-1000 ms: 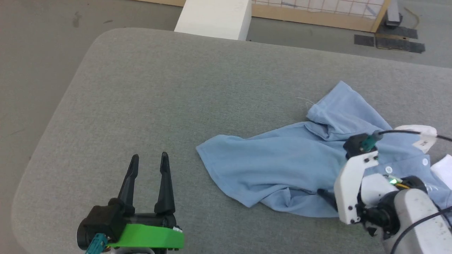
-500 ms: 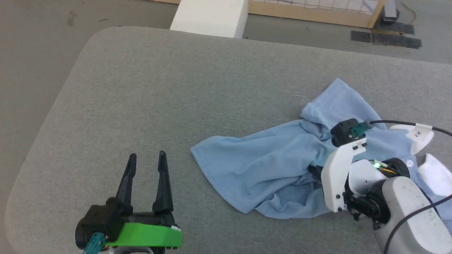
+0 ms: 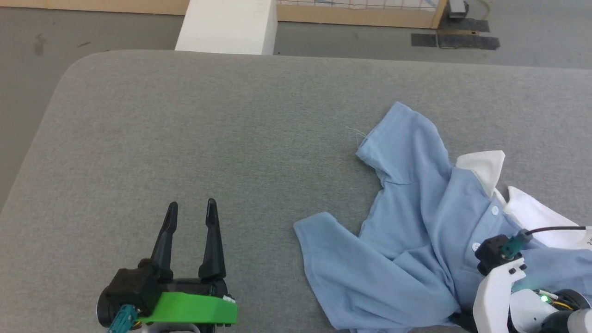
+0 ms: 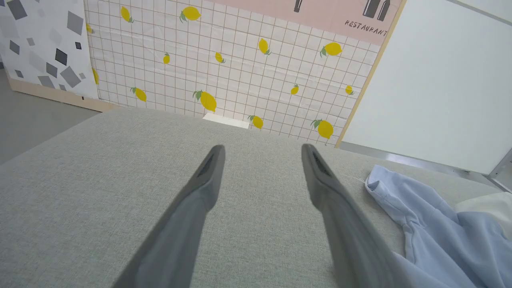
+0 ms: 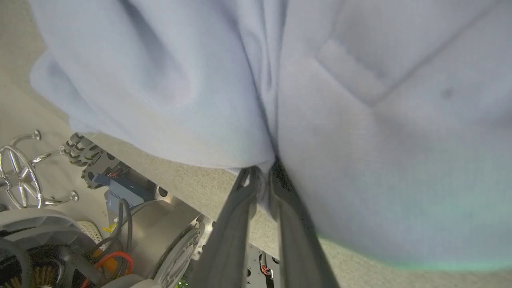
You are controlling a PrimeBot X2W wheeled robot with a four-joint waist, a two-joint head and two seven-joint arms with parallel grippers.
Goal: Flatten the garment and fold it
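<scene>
The light blue polo shirt (image 3: 416, 231) lies crumpled on the right half of the grey padded table (image 3: 208, 129). Its white collar lining (image 3: 485, 169) and small white buttons (image 3: 495, 210) face up, and one sleeve (image 3: 402, 138) points toward the far edge. My right gripper (image 5: 262, 176) is shut on the shirt's near hem, at the table's front edge. In the head view its fingers are hidden under fabric beside the white wrist (image 3: 492, 296). My left gripper (image 3: 192, 206) stands open and empty at the lower left, well left of the shirt (image 4: 420, 216).
A white block (image 3: 226, 25) stands just beyond the table's far edge, with a wooden-framed panel and dark floor mats (image 3: 455, 40) behind. The table's rounded left corner (image 3: 60, 88) drops to the floor. My own base (image 5: 120, 192) sits below the front edge.
The head camera has shifted. My right gripper pulled the shirt's hem back toward the table's near edge, drawing the body straighter and exposing the collar and buttons. The left gripper moved slightly right over the table.
</scene>
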